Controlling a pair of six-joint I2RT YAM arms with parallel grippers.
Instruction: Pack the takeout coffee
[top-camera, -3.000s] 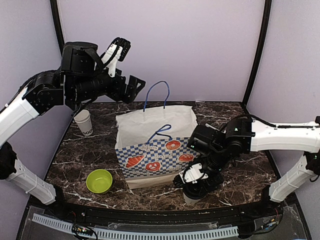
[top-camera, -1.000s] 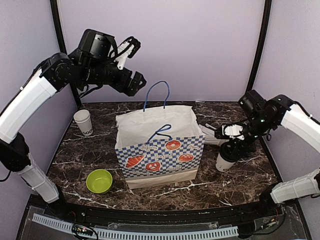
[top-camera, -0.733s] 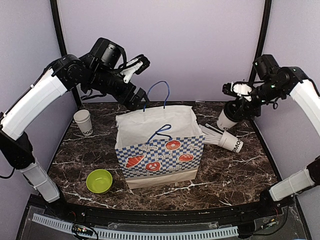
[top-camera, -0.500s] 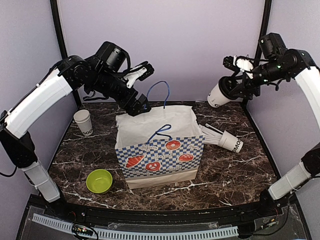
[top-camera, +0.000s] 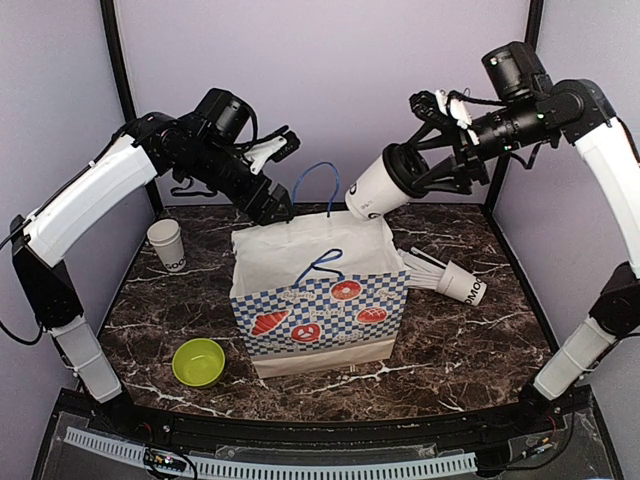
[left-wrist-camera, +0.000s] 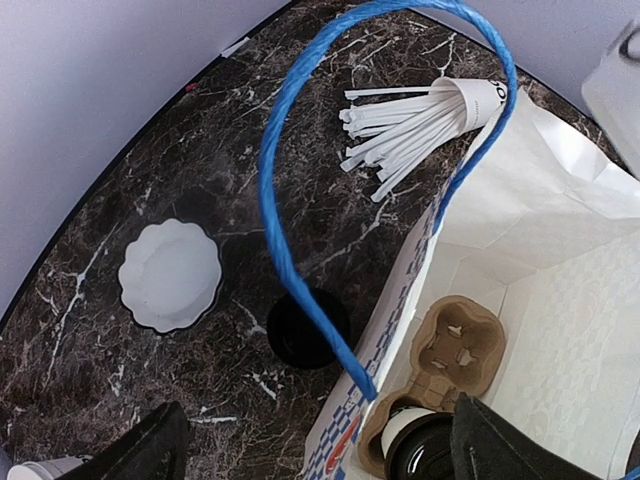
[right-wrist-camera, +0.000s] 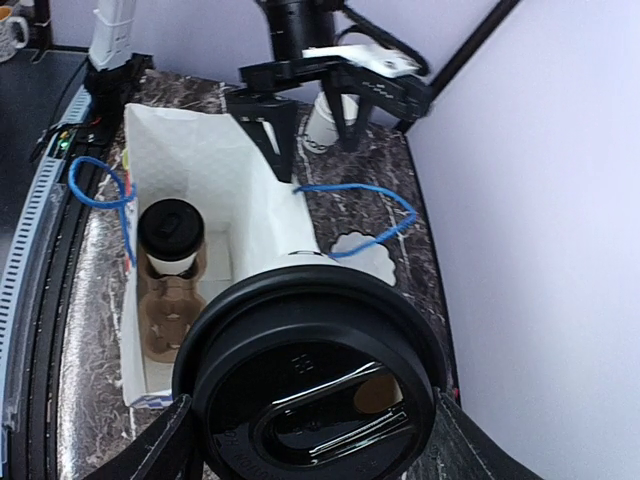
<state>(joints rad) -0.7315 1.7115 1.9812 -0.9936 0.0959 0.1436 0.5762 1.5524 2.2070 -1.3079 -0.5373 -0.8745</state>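
The takeout coffee (top-camera: 375, 190), a white cup with a black lid, is held up in the air on its side, above the back right corner of the paper bag (top-camera: 310, 300). It is gripped at its lid end by the right fingers (right-wrist-camera: 155, 455). A second coffee cup (right-wrist-camera: 170, 235) is seen standing in a brown cup holder (left-wrist-camera: 455, 350) inside the bag. The left fingers (left-wrist-camera: 150, 455) are spread wide apart over the bag's blue handle (left-wrist-camera: 290, 250). A cup of straws (top-camera: 450, 280) is lying on the desk (top-camera: 480, 340) beside the bag.
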